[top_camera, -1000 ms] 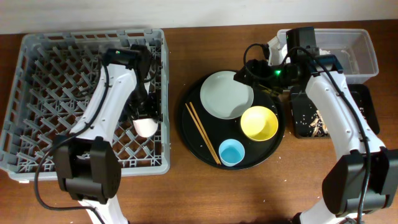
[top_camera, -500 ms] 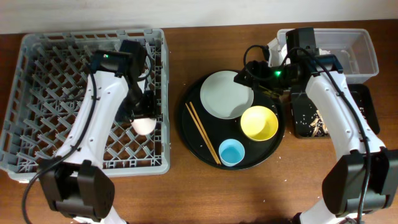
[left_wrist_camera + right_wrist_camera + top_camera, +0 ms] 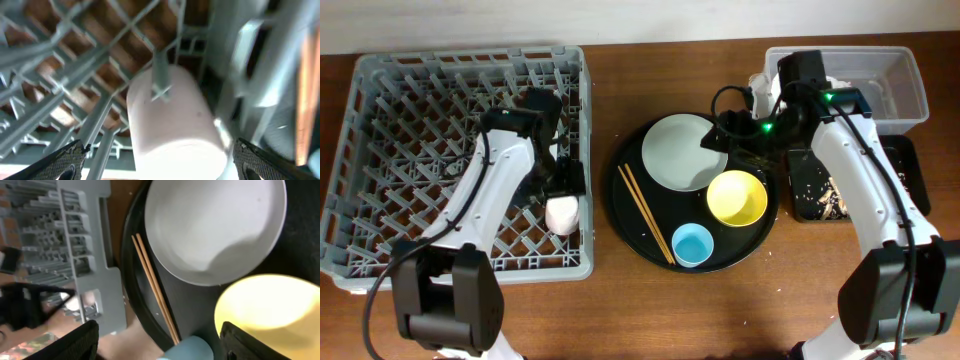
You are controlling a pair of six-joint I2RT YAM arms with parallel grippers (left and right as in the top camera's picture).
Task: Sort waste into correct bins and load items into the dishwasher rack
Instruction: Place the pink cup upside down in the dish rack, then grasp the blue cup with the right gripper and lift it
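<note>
Overhead, left pincer [image 3: 563, 190] inside dishwasher rack [image 3: 380, 150], small pink cup [image 3: 561, 213] just under its tips, right pincer [image 3: 712, 138] over edge of pale plate [image 3: 675, 155], left wrist, fingers [image 3: 60, 162] apart, cup lying between them, right wrist, fingers [image 3: 65, 342] apart, plate, chopsticks [image 3: 152, 287], yellow bowl [image 3: 270, 310] ahead

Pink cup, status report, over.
Left gripper open above pink cup. Cup lies among pegs in dishwasher rack. Right gripper open, empty, near plate.

A: Overhead looks straight down on the whole desk [image 3: 620, 300]?
B: Yes. Left wrist sits close inside the rack [image 3: 160, 75]; right wrist looks down on the plate [image 3: 215, 225], sharing it with overhead.
</note>
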